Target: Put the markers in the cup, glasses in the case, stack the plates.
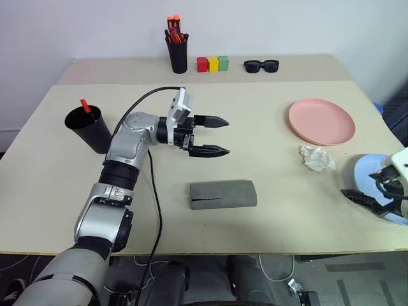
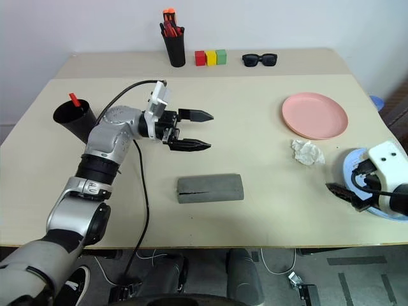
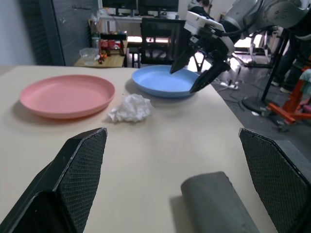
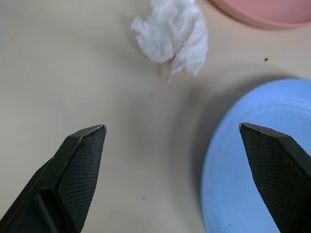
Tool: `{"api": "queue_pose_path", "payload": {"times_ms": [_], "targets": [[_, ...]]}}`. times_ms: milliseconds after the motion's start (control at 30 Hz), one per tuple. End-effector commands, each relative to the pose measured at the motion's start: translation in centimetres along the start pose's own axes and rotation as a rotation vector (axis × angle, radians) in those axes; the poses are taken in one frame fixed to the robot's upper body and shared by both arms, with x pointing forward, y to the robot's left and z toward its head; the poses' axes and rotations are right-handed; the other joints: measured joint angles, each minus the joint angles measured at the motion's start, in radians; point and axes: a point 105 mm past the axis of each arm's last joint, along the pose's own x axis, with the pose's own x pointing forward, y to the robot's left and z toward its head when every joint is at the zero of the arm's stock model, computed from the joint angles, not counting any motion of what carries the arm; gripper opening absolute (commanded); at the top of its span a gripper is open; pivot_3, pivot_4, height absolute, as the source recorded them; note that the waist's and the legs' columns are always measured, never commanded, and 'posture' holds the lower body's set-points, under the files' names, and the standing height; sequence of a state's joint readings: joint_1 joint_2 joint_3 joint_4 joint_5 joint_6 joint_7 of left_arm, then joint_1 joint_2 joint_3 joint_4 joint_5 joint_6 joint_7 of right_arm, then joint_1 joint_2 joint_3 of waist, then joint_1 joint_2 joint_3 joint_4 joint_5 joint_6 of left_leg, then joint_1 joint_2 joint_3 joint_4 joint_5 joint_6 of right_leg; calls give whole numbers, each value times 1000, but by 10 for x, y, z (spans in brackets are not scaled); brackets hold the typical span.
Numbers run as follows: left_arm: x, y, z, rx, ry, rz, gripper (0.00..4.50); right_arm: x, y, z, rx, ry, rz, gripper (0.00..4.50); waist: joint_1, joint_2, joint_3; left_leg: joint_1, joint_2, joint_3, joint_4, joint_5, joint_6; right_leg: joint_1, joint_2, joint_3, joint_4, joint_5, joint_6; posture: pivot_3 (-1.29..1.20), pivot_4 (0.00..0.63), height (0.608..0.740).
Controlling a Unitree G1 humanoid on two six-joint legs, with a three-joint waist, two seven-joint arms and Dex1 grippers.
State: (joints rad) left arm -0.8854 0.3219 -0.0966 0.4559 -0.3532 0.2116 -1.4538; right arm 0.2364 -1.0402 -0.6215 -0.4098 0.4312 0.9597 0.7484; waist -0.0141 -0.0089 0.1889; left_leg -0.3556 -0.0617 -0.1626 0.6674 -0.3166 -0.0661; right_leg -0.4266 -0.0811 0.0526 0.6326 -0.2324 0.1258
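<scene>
A red-tipped marker [image 1: 84, 105] stands in the black cup [image 1: 89, 131] at the table's left. My left gripper [image 1: 227, 136] hangs open over the middle of the table, pointing right, with nothing between its fingers. Just in front of it lies the grey case [image 1: 223, 194], shut. The pink plate [image 1: 321, 121] rests at the right. The blue plate [image 1: 373, 172] sits at the right edge, and my right gripper [image 1: 364, 194] hovers open over its near rim, holding nothing. The glasses are at the back.
A crumpled white tissue [image 1: 317, 158] lies between the two plates. At the back stand a tall black pen holder [image 1: 178, 56] with orange-capped pens, three coloured blocks [image 1: 212, 64] and dark sunglasses [image 1: 261, 65]. The blue plate lies near the table's right edge.
</scene>
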Motion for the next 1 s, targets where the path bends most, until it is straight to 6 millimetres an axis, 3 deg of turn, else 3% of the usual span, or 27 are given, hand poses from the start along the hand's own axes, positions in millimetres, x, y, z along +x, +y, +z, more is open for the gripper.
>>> {"api": "queue_pose_path", "payload": {"times_ms": [33,367,733,867,1000], "targets": [[-8,-4,6,128,-16,50,4465,1,-9,5,-32,-43,-69,4500,0,0,0,0,0,0,0,0,0,0,0,0,0,0,0,0,150,740],[-40,-34,-6,132,-35,237,4465,10,-19,-1,-62,-39,-105,4500,5,1,0,0,1,0,0,0,0,0,0,0,-1,0,0,0,150,740],[-47,-45,-5,116,-30,298,4465,25,-27,-30,70,55,-129,4500,3,1,-1,1,1,0,0,0,0,1,0,0,-1,0,-1,0,150,740],[-45,-46,-4,120,-26,288,4500,27,-29,-32,135,55,-129,3246,3,1,-1,1,1,1,0,0,0,1,0,0,-1,1,-1,0,150,740],[-43,-45,-3,123,-27,285,4500,29,-25,-36,145,76,-114,1136,3,1,-1,1,1,1,0,0,0,1,0,0,-1,1,-1,0,150,740]]}}
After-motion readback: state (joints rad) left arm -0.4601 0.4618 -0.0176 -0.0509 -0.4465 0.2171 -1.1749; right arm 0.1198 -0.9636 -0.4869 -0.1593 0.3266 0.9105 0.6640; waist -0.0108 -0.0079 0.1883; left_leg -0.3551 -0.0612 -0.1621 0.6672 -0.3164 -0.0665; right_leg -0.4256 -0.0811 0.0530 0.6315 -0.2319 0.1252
